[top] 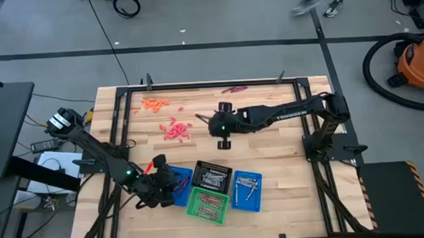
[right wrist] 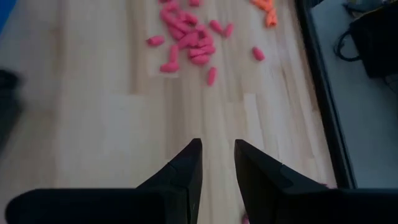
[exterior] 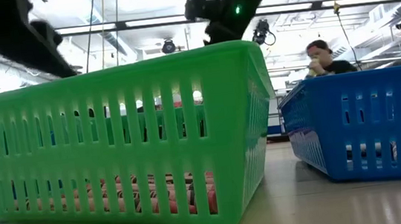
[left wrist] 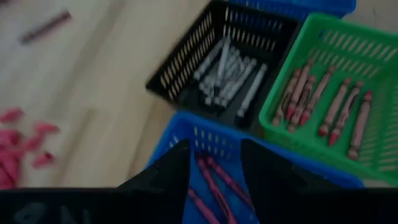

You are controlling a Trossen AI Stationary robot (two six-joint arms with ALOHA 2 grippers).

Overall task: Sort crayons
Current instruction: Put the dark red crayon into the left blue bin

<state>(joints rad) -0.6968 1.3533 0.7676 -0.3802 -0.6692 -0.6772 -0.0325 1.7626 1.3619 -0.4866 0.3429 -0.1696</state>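
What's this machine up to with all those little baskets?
It is sorting crayons by colour into baskets. The left gripper hangs open over a blue basket that has maroon crayons in it. The black basket holds silvery ones, the green basket reddish ones. The right gripper hovers empty over bare table.

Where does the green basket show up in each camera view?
High view: green basket at the table's front edge, below the black basket.
Low view: fills the left and centre.
Left wrist view: upper right, reddish crayons inside.
Right wrist view: not in it.
Shared landmark: the black basket next to it.
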